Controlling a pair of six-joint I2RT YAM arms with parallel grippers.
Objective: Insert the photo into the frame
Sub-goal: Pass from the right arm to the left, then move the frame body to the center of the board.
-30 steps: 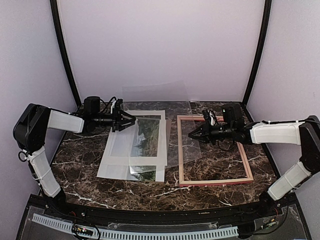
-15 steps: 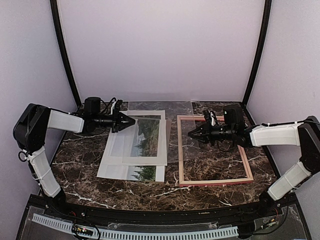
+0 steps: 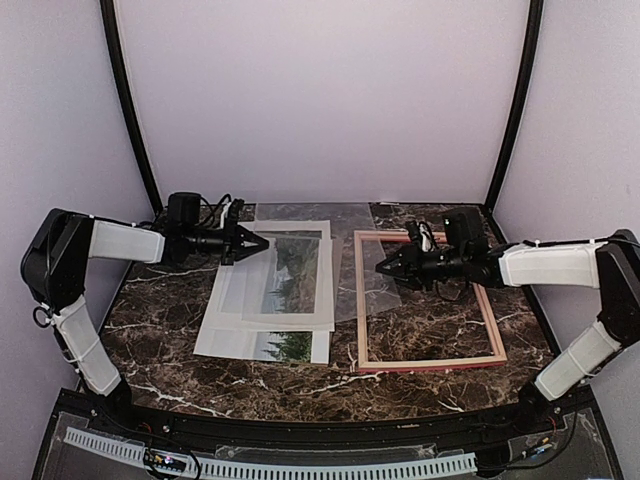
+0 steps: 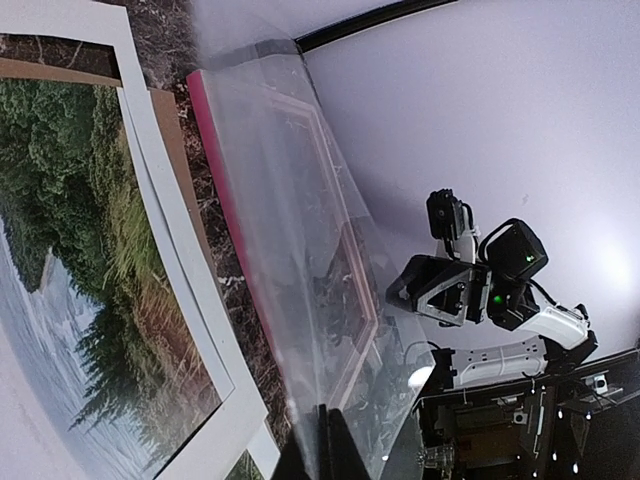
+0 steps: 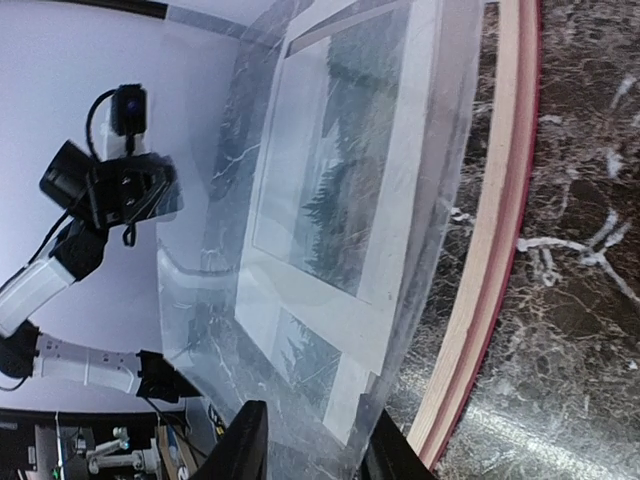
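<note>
Overhead, the left end effector [image 3: 262,243] is pinched fully closed on one edge of the clear plastic sheet [image 3: 345,285]. The sheet runs away from its tips, over the white mat [image 3: 300,318], toward the right end effector [image 3: 382,268]. The photo [image 3: 292,272] lies flat on the counter [image 3: 170,310] just ahead of and below the left tips. It sits under the mat and shows through the mat's window. The frame [image 3: 430,363] lies beneath and behind the right tips, with marble showing through its opening.

From the left wrist, the sheet rises out of the closed tips and bows across the frame's pink rail. The photo lies off to one side of the tips, untouched.

From the right wrist, the fingers stand partly apart with the sheet's edge running between them. Neither pad visibly presses it, so I judge that side loose.

Gripped at one edge only, the sheet could sag or swing. If dragged, it could catch the mat's edge and shift the mat and photo together. It could also settle over the frame's opening and block the way in.

The frame's raised rail, directly under the right tips, is the edge to clear. The strip of counter between the two tips is narrow; the bare counter behind both wrists, toward the arm bases, is broader.
</note>
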